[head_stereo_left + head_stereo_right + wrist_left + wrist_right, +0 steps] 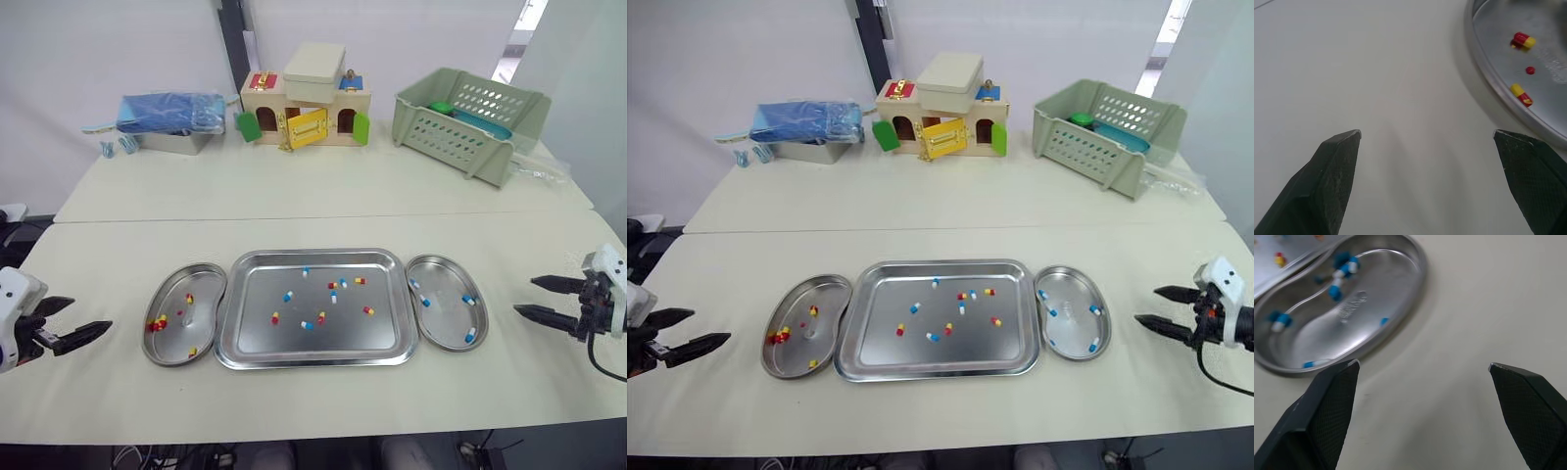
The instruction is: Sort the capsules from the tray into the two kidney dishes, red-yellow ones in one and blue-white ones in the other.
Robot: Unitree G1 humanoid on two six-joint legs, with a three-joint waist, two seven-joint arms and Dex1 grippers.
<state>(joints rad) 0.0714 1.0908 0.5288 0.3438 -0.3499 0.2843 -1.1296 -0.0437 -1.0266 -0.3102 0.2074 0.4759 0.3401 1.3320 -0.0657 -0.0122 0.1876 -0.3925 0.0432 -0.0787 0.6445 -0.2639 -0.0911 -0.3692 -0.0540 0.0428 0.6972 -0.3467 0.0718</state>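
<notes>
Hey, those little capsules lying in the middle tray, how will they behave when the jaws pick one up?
The capsules look small, rounded and glossy, so one would probably roll or skid on the polished tray if nudged. They seem very light, so likely to pop out sideways from the jaws. Their two-piece shells may dent under a hard squeeze.

Steel tray (382, 343) holding mixed capsules (322, 318), red-yellow kidney dish (211, 279) left, blue-white kidney dish (449, 345) right
</notes>
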